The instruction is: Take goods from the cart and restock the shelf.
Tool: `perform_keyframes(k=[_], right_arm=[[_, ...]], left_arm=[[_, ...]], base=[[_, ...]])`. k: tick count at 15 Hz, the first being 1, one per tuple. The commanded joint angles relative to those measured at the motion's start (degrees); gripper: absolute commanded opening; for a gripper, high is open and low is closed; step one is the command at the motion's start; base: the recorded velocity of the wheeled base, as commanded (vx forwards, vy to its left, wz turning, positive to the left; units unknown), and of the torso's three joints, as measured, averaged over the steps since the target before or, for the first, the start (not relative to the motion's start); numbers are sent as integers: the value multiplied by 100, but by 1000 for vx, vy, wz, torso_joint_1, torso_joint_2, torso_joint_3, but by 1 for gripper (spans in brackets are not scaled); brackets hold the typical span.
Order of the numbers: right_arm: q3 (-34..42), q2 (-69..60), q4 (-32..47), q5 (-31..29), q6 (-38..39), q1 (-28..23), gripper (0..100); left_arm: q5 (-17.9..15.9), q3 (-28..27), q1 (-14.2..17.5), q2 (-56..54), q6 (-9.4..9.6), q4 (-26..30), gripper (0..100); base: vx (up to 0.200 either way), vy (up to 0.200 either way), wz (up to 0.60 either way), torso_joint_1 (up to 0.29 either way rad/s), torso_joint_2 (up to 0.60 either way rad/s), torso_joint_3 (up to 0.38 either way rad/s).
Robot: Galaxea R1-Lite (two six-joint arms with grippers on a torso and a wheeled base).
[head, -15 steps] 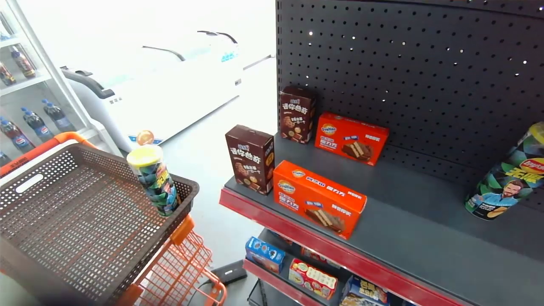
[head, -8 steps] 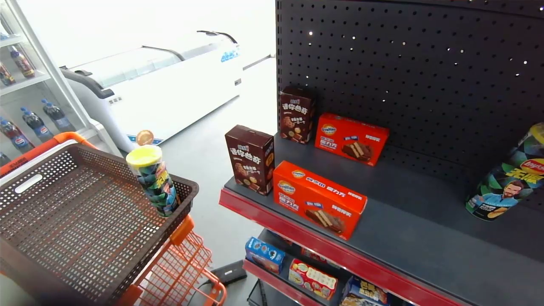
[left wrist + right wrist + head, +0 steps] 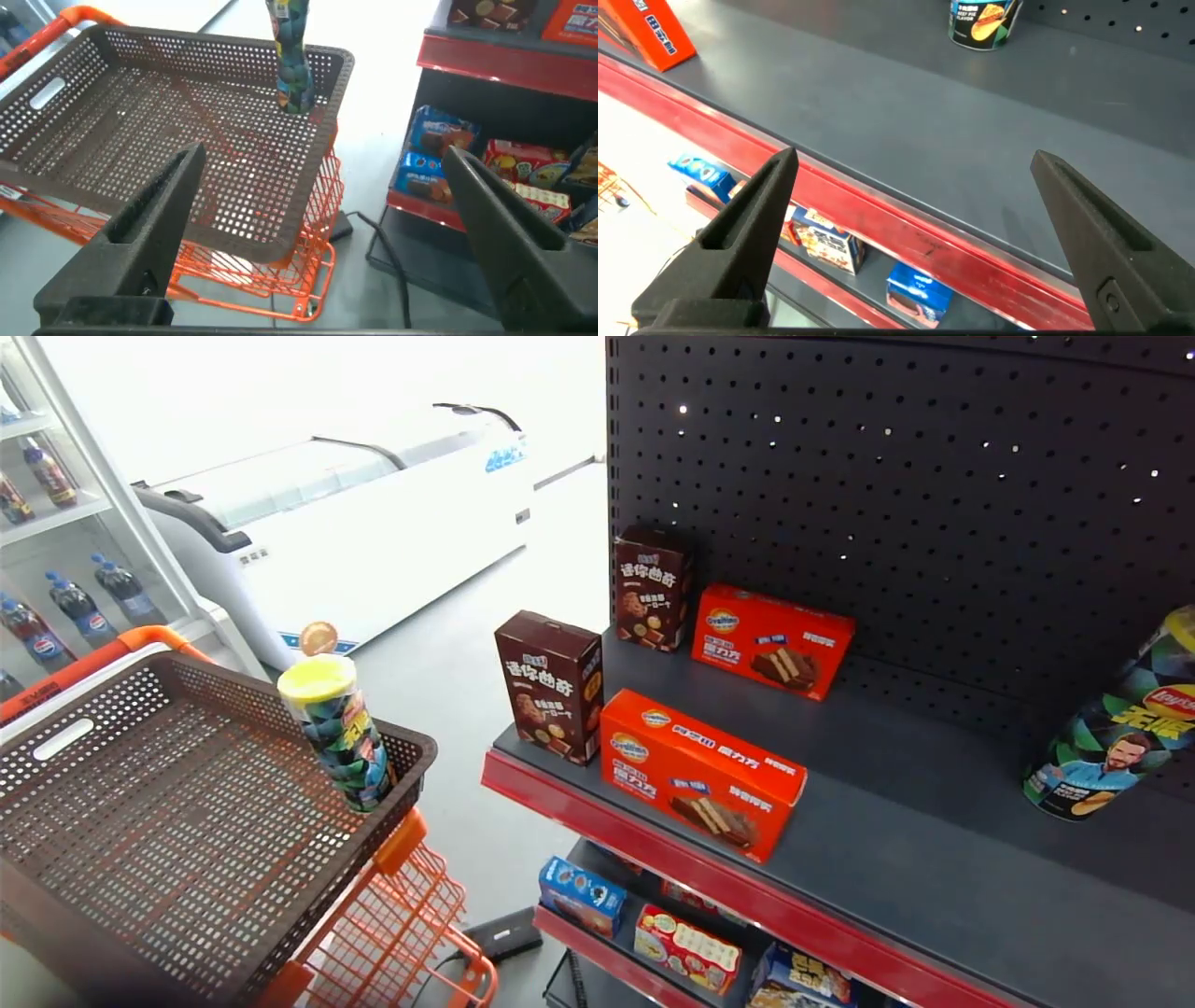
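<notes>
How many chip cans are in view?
2. A yellow-lidded can stands in the cart basket's corner near the shelf; a second can stands at the shelf's right end, partly cut off.

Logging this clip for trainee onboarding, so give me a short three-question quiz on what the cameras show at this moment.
1. True or false: the brown cart basket holds two chip cans.
2. How many orange boxes sit on the upper shelf? A) one B) two C) three
3. Fill in: the left gripper and the right gripper both have their fingers ____.

Key
1. False: a single chip can stands in it, in a far corner.
2. B
3. open
</notes>
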Motion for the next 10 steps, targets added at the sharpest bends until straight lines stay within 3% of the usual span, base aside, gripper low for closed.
perform_keyframes(k=[1, 2, 4, 5, 8, 9, 10], right_arm=[[0, 0, -4, 1, -1, 1, 100], [0, 0, -4, 1, -1, 1, 100], [0, 0, -4, 1, -1, 1, 100], [0, 0, -4, 1, -1, 1, 100], [0, 0, -4, 1, -1, 1, 100], [0, 0, -4, 1, -1, 1, 100], [0, 0, -4, 1, -1, 1, 100]], left_arm=[[62, -360, -176, 2121, -161, -952, 100], [106, -413, 123, 2833, -99, -1347, 100], [88, -536, 835, 3861, 384, -1778, 100], [97, -545, 861, 4072, 393, -1857, 100], [97, -352, 650, 5567, 314, -3650, 100], [88, -123, 624, 6322, 314, -4933, 100], [88, -35, 624, 6639, 314, -5522, 100]], base=[[0, 0, 0, 0, 0, 0], [0, 0, 0, 0, 0, 0], [0, 0, 0, 0, 0, 0], [0, 0, 0, 0, 0, 0], [0, 0, 0, 0, 0, 0], [0, 0, 0, 0, 0, 0], [0, 0, 0, 0, 0, 0]])
